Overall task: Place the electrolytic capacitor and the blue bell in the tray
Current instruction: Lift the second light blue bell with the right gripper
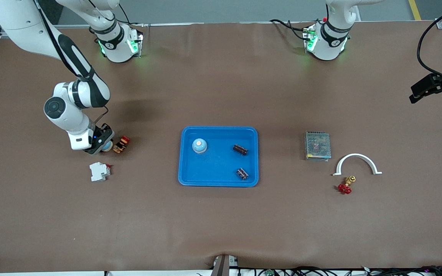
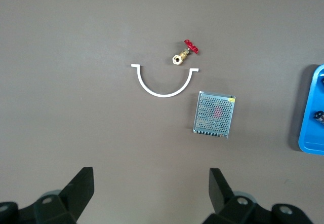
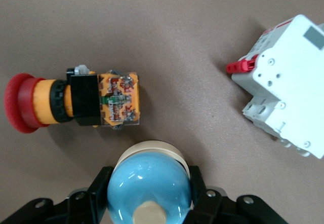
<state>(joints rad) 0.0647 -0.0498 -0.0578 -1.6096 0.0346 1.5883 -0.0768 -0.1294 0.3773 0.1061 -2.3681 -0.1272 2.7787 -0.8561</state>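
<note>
The blue tray (image 1: 190, 180) lies mid-table. In it stand a blue bell (image 1: 199, 145) and two dark electrolytic capacitors (image 1: 240, 150) (image 1: 242, 173). My right gripper (image 1: 100, 147) is down at the table toward the right arm's end, shut on a second blue bell (image 1: 107, 147). In the right wrist view the fingers (image 3: 101, 183) press both sides of that bell's dome (image 3: 150, 178). My left gripper (image 1: 432, 94) hangs open and empty over the left arm's end of the table. It is also open in the left wrist view (image 2: 150, 172), where the tray's edge (image 2: 310, 143) shows.
A red-and-orange push button (image 1: 121, 144) (image 3: 76, 101) lies right beside the held bell. A white circuit breaker (image 1: 99, 171) (image 3: 286, 87) is nearer the front camera. Toward the left arm's end are a metal mesh box (image 1: 317, 145) (image 2: 214, 114), a white arch clamp (image 1: 357, 157) and a red-handled brass valve (image 1: 345, 186).
</note>
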